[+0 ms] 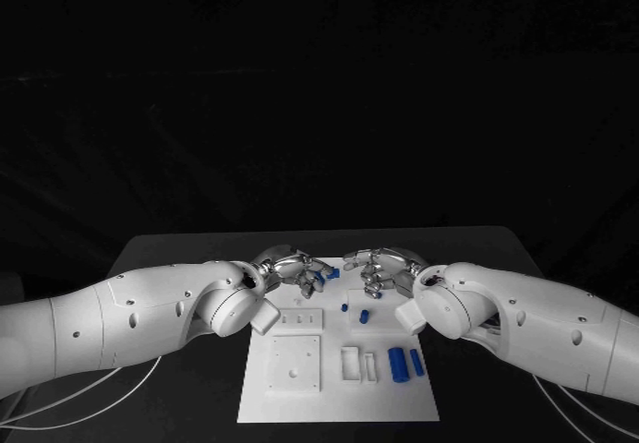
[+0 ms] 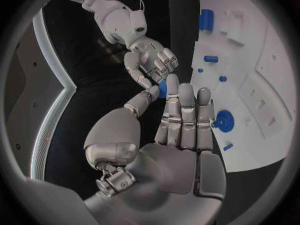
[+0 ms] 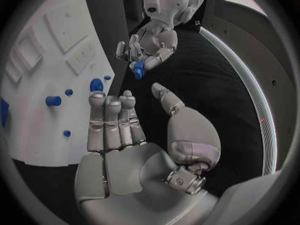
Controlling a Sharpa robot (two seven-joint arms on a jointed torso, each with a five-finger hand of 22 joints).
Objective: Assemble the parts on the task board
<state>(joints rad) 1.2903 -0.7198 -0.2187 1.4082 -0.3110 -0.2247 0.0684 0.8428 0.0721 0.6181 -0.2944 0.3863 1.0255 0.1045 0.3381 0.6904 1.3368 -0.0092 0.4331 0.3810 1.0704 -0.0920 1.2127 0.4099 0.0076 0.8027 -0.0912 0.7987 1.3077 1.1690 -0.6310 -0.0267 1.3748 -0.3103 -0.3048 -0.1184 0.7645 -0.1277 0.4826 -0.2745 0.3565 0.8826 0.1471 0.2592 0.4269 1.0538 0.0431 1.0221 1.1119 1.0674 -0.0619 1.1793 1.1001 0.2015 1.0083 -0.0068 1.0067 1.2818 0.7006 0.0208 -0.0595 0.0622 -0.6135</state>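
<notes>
- so the left hand (image 1: 300, 270) has a small blue part (image 1: 333, 273) pinched between its thumb and fingertips; the right wrist view shows it best, with the blue part (image 3: 139, 70) sitting right at the tips of that hand (image 3: 147, 47)
- the part is up off the task board (image 1: 340, 401), out by the board's far edge, in the gap between the two hands
- right hand (image 1: 377, 269) sits just across from it; in its own wrist view the fingers (image 3: 112, 120) are stretched out, the thumb is apart and there's nothing in them — so it's holding nothing
- my read: this is the pick-and-carry bit of one part, either just before a hand-over to the right hand or before taking it down to its seat; can't tell which
- other pieces are on the board: two small blue pegs (image 1: 345, 305) mid-board and a bigger blue cylinder (image 1: 398, 365) nearer the robot, next to a white slotted block (image 1: 350, 360)
- next move probably needs a steady pinch and careful lining up; if it's a hand-over, the right fingers have to close on the part before the left lets go — it's tiny, so a slip looks like the main risk
</notes>
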